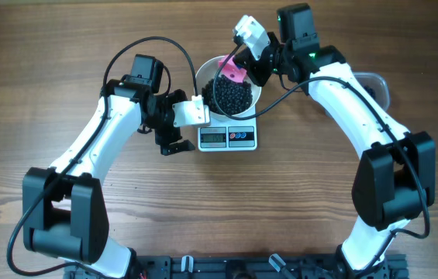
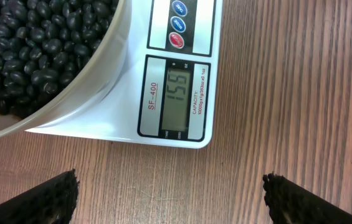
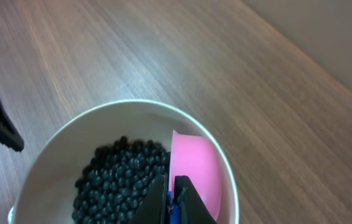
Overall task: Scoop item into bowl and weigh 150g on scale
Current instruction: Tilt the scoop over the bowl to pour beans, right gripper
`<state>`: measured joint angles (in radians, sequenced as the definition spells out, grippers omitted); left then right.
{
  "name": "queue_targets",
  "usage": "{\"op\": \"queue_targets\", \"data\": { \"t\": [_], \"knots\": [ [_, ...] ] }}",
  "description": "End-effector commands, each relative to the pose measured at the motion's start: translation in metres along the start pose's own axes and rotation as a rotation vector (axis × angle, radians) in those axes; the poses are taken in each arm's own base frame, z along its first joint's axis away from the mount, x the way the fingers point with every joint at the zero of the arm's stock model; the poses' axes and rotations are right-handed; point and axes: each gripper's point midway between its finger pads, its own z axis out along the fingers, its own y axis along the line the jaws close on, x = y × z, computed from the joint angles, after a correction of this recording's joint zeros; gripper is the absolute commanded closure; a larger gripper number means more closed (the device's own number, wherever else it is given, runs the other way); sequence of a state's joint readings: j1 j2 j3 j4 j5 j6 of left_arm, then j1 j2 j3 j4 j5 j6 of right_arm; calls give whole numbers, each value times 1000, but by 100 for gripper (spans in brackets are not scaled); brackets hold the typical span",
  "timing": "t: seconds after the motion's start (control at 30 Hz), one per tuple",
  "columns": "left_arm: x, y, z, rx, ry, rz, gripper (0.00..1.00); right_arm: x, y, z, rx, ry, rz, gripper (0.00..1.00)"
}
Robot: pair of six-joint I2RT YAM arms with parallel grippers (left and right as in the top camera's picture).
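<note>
The white bowl [image 1: 205,70] stands on the white scale [image 1: 246,142] at the table's middle, holding a heap of black beans, the item [image 1: 232,94]. My right gripper [image 1: 243,68] hovers over the bowl's far rim, shut on the handle of a pink scoop [image 1: 232,73]. The right wrist view shows the scoop [image 3: 195,167] tilted on edge inside the bowl [image 3: 57,134], next to the beans [image 3: 116,177], with my fingers [image 3: 172,202] pinched on it. My left gripper [image 1: 170,144] is open and empty just left of the scale [image 2: 119,118], whose display [image 2: 177,94] reads about 155.
A clear plastic tub [image 1: 375,80] is partly hidden behind my right arm at the far right. Bare wooden tabletop [image 2: 288,93] lies around the scale. The two arm bases stand at the near edge.
</note>
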<state>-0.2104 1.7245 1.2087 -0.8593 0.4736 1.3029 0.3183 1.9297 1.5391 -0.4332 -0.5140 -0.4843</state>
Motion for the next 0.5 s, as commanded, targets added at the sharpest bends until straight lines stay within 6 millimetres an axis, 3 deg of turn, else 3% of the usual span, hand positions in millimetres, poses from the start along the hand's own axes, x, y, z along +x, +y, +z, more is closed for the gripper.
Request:
{"op": "queue_targets", "data": {
  "t": [0.0,0.17,0.47],
  "knots": [
    [-4,-3,-1,8,-22,-8,0,9,0,3,-1,37,3,96],
    [-4,-3,-1,8,-22,-8,0,22,12,3,-46,89,39,96],
    [-4,-3,-1,8,-22,-8,0,-6,38,0,-215,-44,126,96]
  ]
}}
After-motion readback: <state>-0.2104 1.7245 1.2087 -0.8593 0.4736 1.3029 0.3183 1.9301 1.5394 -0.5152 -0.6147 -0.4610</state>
